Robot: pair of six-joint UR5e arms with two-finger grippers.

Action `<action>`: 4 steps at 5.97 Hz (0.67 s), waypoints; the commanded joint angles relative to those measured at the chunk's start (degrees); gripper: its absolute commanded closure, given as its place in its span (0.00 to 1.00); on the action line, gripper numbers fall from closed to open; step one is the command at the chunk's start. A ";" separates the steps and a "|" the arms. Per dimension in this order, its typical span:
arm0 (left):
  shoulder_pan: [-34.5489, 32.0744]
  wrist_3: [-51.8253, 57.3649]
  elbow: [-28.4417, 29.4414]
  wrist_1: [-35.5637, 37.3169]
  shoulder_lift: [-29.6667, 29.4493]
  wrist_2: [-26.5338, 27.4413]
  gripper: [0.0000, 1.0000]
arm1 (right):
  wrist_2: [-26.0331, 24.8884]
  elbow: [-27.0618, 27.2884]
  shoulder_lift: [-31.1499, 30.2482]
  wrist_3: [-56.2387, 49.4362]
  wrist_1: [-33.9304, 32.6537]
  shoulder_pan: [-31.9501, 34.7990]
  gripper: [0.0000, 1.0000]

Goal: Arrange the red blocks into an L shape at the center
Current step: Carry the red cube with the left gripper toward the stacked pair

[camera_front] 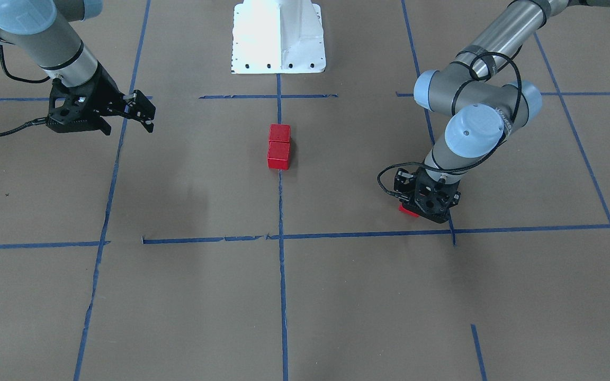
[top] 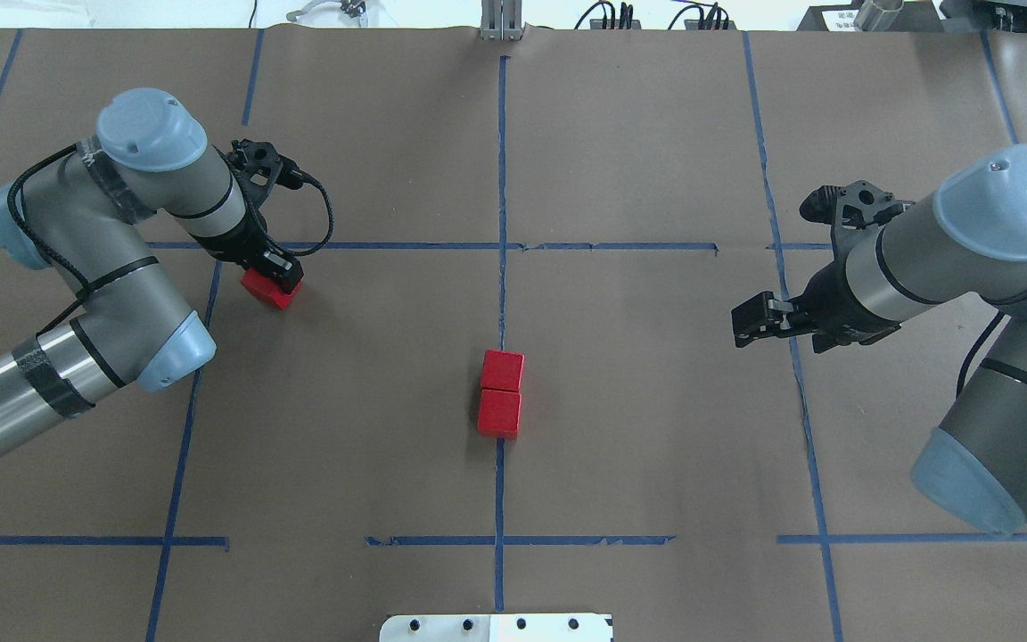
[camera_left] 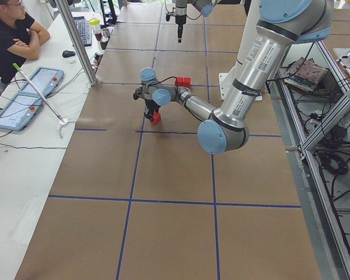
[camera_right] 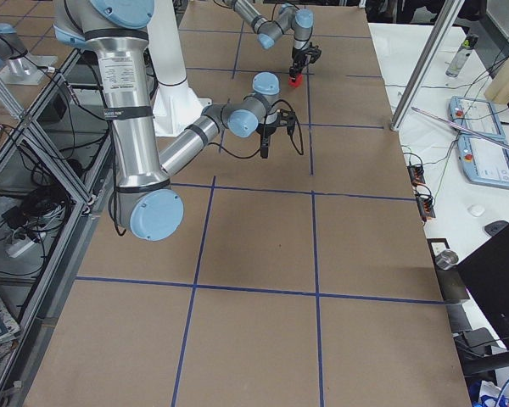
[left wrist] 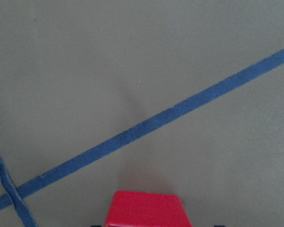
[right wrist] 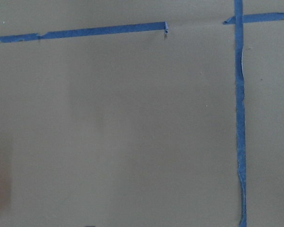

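Two red blocks [top: 501,390] lie touching, one behind the other, on the vertical blue tape line in the center [top: 638,374]; they also show in the front view [camera_front: 279,147]. The third red block [top: 266,291] is at the center's far left corner, between the fingers of my left gripper [top: 273,278], which points down and is closing on it, low over the paper. It also shows in the front view [camera_front: 406,209] and at the bottom of the left wrist view [left wrist: 146,209]. My right gripper [top: 748,323] is open and empty at the center's right border, above the paper.
The white robot base [camera_front: 278,37] stands at the table's near edge behind the center. Blue tape lines [top: 781,267] split the brown paper into cells. A seated operator [camera_left: 11,35] and tablets [camera_left: 29,96] are on a side table past the far edge.
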 commanded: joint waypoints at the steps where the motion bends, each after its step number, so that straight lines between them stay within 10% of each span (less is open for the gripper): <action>1: -0.46 -8.32 -3.10 2.95 -2.62 1.89 1.00 | 0.18 0.32 -0.09 0.00 0.00 0.00 0.00; 4: 8.40 -46.05 -11.55 14.03 -6.22 7.62 1.00 | 0.18 0.15 -0.27 -0.09 0.00 0.09 0.00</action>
